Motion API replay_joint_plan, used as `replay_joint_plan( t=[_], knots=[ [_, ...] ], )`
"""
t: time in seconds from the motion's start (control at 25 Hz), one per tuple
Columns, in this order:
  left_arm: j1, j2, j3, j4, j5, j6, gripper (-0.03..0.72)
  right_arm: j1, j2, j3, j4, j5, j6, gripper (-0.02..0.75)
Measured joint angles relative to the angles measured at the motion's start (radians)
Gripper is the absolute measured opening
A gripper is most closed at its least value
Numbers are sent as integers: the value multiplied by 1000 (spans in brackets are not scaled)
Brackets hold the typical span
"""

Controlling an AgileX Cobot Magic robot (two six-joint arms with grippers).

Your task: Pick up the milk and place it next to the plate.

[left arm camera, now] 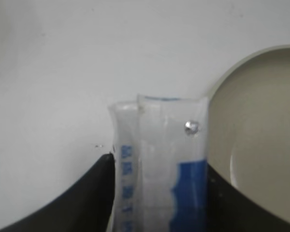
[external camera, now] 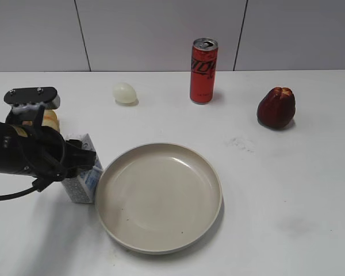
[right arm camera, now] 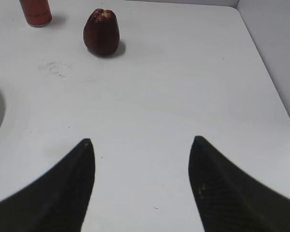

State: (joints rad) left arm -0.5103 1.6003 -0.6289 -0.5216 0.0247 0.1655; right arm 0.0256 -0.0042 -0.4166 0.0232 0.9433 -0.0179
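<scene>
White table (external camera: 287, 190) meets a grey panelled wall (external camera: 161, 29).

On your tabletop (external camera: 287, 190) the plate (external camera: 158, 196) sits front and centre. The milk carton (external camera: 83, 178) stands just off its left rim, with the left hand (external camera: 75, 161) around it from the left. Behind the plate you have an egg (external camera: 125, 93) to the left and a soda can (external camera: 203, 71) to the right; a wax apple (external camera: 276, 107) lies far right.
</scene>
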Motion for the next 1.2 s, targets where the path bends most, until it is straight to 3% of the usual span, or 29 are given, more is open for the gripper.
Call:
replay_joint_plan(
  t=[0.24,0.44,0.68,0.84,1.0,1.2],
  knots=[
    [0,0,0,2,-6,0,392,0,0,0,0,0,0,467],
    [0,-28,-4,-18,7,0,635,0,0,0,0,0,0,467],
    [33,-193,-113,-33,187,0,690,0,0,0,0,0,0,467],
    [126,-332,-232,30,413,0,690,0,0,0,0,0,0,467],
    [268,-435,-337,207,779,0,675,0,0,0,0,0,0,467],
    [457,-543,-288,320,1038,0,601,0,0,0,0,0,0,467]
  ],
)
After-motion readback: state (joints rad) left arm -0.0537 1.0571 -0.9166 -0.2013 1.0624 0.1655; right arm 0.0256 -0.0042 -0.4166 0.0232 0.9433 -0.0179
